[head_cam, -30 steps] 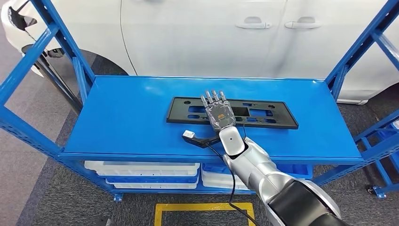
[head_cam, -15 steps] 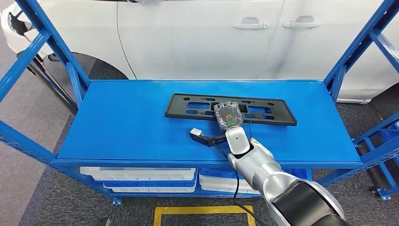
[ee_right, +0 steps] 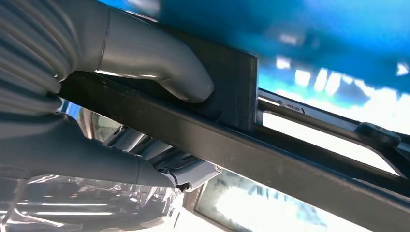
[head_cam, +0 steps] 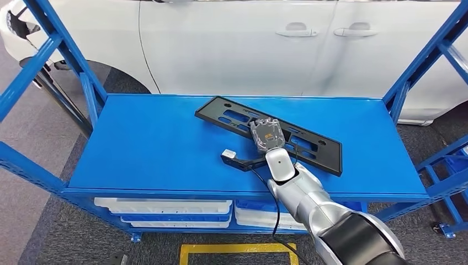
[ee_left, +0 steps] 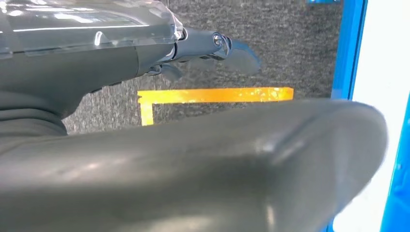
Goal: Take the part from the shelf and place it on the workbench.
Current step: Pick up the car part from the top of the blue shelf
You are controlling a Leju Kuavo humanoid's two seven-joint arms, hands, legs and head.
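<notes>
Right hand gripping the black part on the blue shelf, plate lying skewed

The right hand (head_cam: pixel 267 133) is clasping the part (head_cam: pixel 309 149) near its middle, thumb (ee_right: pixel 159 67) pressing one face and the fingers curling under the rail. The part is a long, flat, matte black plastic frame with rectangular cut-outs, its long axis running diagonally from the far left toward the near right across the shelf (head_cam: pixel 143 143), a smooth blue painted metal deck. The right arm is the nearer one by far; the left hand (ee_left: pixel 212 46) is hanging over the grey floor, fingers seemingly loose and holding nothing.
</notes>
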